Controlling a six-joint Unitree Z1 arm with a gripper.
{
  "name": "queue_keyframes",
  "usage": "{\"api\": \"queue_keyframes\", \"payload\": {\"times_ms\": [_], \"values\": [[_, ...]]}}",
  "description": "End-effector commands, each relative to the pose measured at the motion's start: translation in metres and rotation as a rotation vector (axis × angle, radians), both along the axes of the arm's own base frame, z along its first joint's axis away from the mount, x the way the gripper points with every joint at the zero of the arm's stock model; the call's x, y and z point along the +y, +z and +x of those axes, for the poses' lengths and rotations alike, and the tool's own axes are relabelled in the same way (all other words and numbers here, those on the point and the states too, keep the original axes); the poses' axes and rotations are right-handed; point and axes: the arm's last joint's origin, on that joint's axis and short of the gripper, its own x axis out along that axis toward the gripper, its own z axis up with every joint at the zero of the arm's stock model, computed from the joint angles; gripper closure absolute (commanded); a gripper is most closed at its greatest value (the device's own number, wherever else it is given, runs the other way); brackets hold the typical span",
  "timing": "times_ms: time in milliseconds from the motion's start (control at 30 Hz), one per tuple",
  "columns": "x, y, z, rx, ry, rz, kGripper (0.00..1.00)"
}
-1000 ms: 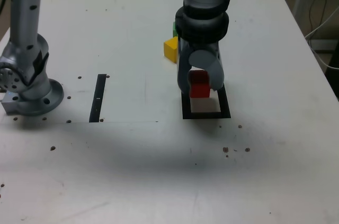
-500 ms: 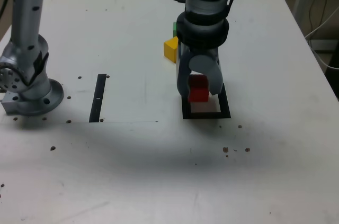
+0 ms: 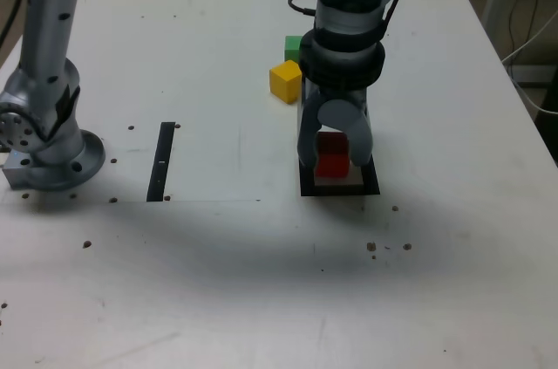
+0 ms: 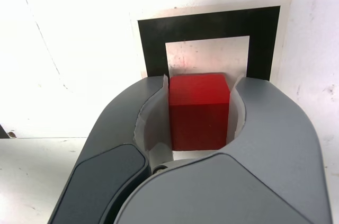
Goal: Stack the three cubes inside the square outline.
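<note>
Grasping red block (image 4: 198, 123) in end effector (image 4: 201, 83) | black square (image 4: 212, 25) just under block | likely next: straight down, not left or right, then let go

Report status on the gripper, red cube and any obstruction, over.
Gripper shut on red cube. Cube at square outline, touchdown unconfirmed. Yellow cube and green cube outside outline, no obstruction seen.
</note>
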Motion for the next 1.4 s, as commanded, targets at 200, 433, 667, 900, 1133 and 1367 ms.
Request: {"api": "queue_keyframes", "payload": {"times_ms": [200, 433, 667, 900, 1133, 1367], "values": [[0.002, -0.002, -0.005, 0.026, -0.031, 0.003, 0.13], [0.002, 0.003, -0.011, 0.022, -0.031, 0.001, 0.01], [0.003, 0.023, -0.024, -0.022, -0.031, -0.005, 0.01], [0.015, 0.063, -0.055, -0.039, -0.057, 0.009, 0.00], [0.063, 0.073, -0.079, 0.018, -0.085, 0.079, 0.00], [0.094, 0.063, -0.087, 0.054, -0.058, 0.160, 0.01]]}}
